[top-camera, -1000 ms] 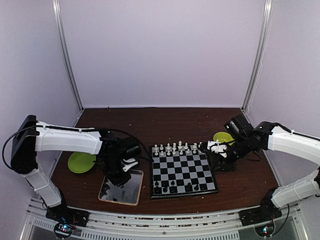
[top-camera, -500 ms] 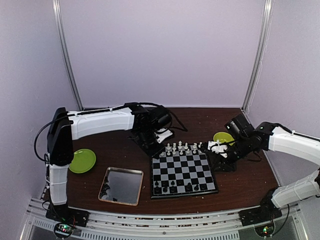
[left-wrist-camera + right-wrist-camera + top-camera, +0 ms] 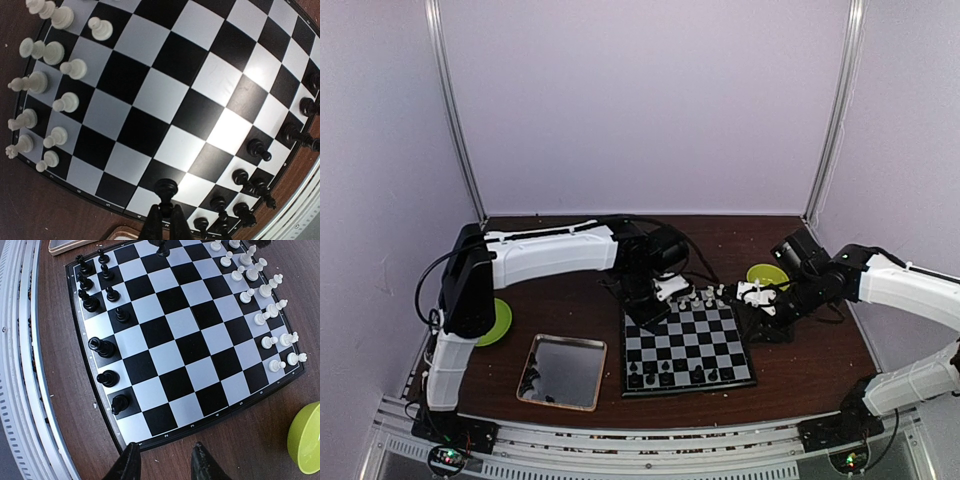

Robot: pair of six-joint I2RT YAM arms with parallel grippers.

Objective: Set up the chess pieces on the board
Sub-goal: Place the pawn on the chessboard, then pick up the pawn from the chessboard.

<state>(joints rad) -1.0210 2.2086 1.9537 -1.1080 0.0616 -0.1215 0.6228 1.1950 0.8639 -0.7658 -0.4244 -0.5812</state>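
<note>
- Because the left gripper has its fingers pinched shut on a small black piece, that piece hangs clear above the board, near its left edge (by the look of it, a pawn on its way to the black end).
- White pieces stand in two rows along the far side. Their end looks finished, which would explain why the carried piece is black.
- Black pieces line the near side, but the second row shows bare squares, so the job is judged partly done.
- With its fingers standing apart and nothing between them, the right gripper waits over the bare table just off the board's right edge, probably keeping out of the left arm's way.
- Middle ranks lie open, giving the left arm free room to travel toward the black rows.
- Room tightens at the black end, where pieces stand close together and a lowered finger could knock a neighbour.
- Off the board, a green bowl sits near the white corner and a metal tray lies beside the left edge.
</note>
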